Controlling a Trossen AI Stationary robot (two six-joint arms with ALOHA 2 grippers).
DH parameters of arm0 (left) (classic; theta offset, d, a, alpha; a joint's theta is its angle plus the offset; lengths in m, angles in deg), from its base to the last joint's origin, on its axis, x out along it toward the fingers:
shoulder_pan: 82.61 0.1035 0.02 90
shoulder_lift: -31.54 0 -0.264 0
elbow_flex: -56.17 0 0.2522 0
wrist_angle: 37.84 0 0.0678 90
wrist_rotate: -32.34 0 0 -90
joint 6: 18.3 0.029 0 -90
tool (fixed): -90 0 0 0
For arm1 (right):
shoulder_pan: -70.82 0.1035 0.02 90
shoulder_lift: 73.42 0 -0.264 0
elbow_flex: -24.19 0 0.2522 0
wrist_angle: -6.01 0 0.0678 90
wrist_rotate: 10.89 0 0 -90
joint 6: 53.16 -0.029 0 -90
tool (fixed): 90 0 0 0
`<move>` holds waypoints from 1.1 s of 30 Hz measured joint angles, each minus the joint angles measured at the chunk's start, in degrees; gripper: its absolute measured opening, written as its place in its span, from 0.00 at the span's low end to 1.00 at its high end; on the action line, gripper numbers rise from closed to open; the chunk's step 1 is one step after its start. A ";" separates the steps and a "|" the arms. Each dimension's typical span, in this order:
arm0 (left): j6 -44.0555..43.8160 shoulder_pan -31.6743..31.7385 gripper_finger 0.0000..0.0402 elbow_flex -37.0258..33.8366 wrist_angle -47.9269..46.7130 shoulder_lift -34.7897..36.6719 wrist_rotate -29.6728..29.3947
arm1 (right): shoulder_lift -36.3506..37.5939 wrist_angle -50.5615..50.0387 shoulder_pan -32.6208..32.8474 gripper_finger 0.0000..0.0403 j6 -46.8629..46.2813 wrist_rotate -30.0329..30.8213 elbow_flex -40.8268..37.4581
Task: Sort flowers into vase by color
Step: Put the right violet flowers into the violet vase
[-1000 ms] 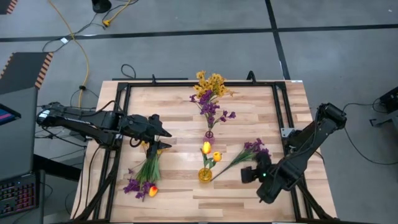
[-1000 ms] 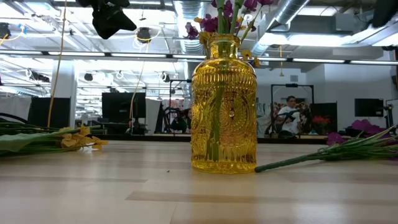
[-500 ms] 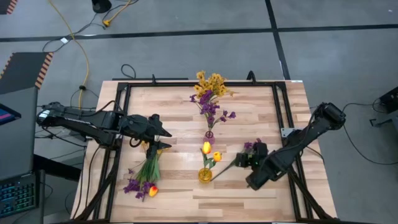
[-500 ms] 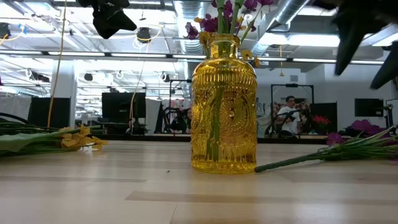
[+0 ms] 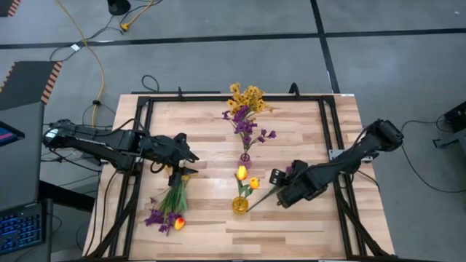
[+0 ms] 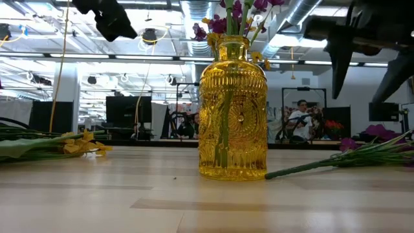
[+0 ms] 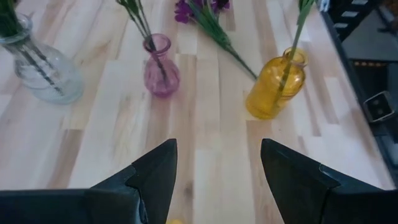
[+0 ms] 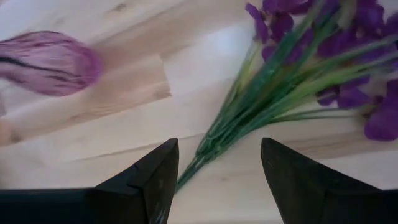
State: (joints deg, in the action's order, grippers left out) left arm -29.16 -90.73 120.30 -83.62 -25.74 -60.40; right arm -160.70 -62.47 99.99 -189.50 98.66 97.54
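Purple flowers (image 5: 291, 177) lie on the worktop (image 5: 291, 225) beside the yellow vase (image 5: 239, 204), right end effector (image 5: 279, 187) hovering over their stems, fingers apart. Left end effector (image 5: 186, 166), fingers apart, hangs above a loose flower bunch (image 5: 168, 207).

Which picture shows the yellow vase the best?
The low view: the yellow vase fills the middle, its pattern clear. The high view shows only its small top. The left wrist view shows it whole but farther off. The right wrist view misses it.
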 joint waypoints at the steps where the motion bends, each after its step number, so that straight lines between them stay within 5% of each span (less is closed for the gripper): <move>1: 0.52 0.00 0.55 0.00 -0.31 0.00 -0.62 | -0.96 0.42 -0.11 0.63 -0.90 -0.78 -0.02; 6: 2.22 0.02 0.55 0.02 -0.78 0.00 -4.03 | -7.02 2.42 -0.84 0.63 -1.65 -5.74 -0.02; 26: 4.65 0.00 0.55 0.00 -1.58 0.00 -4.16 | -15.19 6.10 -4.22 0.63 -1.63 -5.96 0.09; 33: 4.67 0.00 0.55 0.00 -1.56 0.00 -4.15 | -15.17 5.24 -4.20 0.49 -0.89 -7.16 0.04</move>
State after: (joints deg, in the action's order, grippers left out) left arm -24.49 -90.73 120.30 -85.18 -25.74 -64.55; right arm -175.87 -57.22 95.79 -190.39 91.49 97.58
